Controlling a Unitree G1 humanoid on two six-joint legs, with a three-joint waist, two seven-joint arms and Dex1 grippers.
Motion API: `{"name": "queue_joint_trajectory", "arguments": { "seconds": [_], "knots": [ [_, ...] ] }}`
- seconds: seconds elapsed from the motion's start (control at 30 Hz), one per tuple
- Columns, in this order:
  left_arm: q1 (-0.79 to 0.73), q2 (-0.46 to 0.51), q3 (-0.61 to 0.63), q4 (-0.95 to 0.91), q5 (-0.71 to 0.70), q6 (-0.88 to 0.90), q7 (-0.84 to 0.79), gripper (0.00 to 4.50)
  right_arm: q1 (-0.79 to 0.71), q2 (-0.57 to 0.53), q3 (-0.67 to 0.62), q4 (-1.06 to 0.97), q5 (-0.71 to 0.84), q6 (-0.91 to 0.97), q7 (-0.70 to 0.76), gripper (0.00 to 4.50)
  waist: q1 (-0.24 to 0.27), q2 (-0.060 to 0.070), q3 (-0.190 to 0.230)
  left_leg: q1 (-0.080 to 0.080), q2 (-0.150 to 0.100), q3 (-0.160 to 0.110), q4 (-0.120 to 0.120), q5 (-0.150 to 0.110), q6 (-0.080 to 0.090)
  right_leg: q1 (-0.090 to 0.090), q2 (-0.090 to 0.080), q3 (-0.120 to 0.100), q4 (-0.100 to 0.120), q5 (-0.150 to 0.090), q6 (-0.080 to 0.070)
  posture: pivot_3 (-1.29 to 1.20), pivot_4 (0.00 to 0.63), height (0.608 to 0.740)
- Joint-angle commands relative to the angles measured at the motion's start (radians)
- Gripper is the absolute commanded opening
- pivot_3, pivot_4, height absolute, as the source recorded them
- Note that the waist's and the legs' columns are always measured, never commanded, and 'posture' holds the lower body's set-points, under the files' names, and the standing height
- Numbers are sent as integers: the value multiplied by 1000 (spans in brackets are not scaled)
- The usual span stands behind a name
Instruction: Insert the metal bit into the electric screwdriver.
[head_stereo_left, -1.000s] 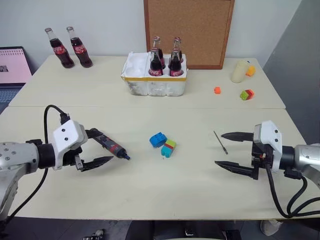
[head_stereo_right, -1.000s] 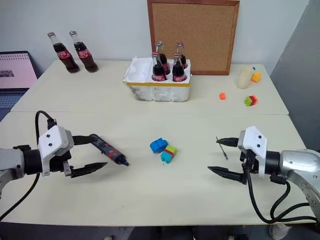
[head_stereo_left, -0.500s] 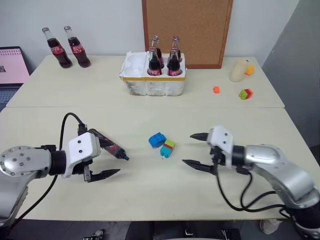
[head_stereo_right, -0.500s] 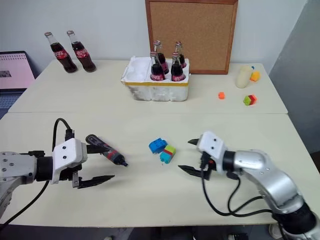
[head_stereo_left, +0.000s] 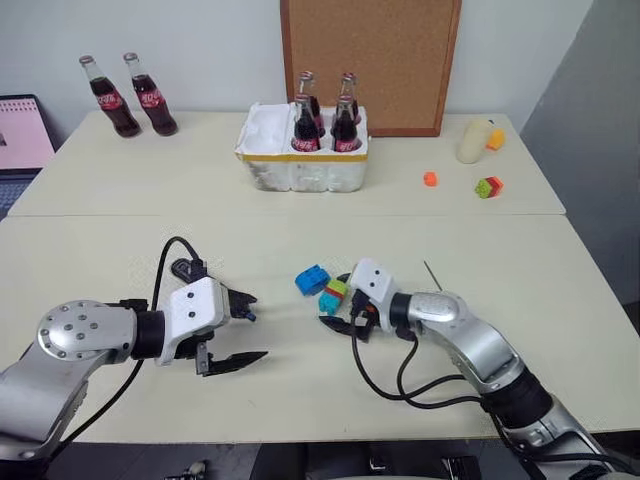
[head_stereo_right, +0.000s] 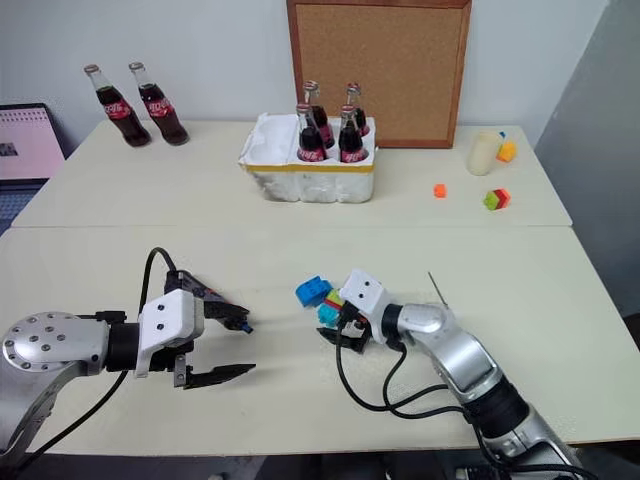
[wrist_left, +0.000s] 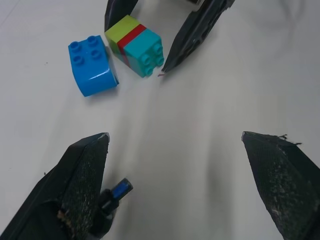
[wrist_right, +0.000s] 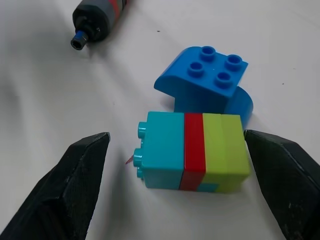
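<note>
Under one of the open left pincer (wrist_left: 175, 175) fingers lies the electric screwdriver (wrist_right: 98, 12).

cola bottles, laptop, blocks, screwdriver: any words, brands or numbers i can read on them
Nothing can be read for certain.
Two cola bottles at the back left: red labels with white script, too small to read.
Four bottles in the white foam tray: red labels, too small to read.
Laptop screen: pink page, any text blurred.
Electric screwdriver: red band, no lettering visible.
Toy blocks: no print.
</note>
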Motion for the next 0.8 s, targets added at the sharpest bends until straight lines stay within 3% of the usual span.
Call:
{"name": "queue_joint_trajectory", "arguments": {
  "seconds": [0.03,0.2,0.3,0.57,0.67,0.8],
  "knots": [
    [0,-18,-4,10,6,-38,-1,4500,-17,13,-7,-6,-23,-30,4,3971,0,0,0,0,0,0,0,0,0,0,0,0,0,0,0,0,150,740],
    [-2,-43,-26,34,0,-66,-16,4500,8,-37,-32,-57,-44,-34,19,2755,1,0,0,0,-1,0,0,0,0,0,0,0,0,0,0,0,150,740],
    [-27,-66,-41,41,-12,-71,-16,4500,33,-77,-69,-113,-46,-24,15,2724,2,0,0,0,-1,0,0,0,0,0,0,0,0,0,0,0,150,740],
    [-212,-222,-180,78,-22,-74,11,4500,243,-229,-451,-256,-9,61,-82,2724,13,0,0,-2,-3,0,1,0,0,1,-1,-1,-1,0,1,0,150,740],
    [-275,-287,-221,99,-12,-82,39,4500,276,-243,-532,-228,-25,62,-128,2724,11,-1,0,-1,-2,1,1,0,0,1,-1,1,-1,1,2,0,150,740],
    [-414,-442,-355,179,57,-122,82,4500,201,-180,-678,33,-68,25,-336,2724,1,-1,0,1,-3,2,2,0,0,3,0,1,0,2,2,0,150,740]
  ]
}}
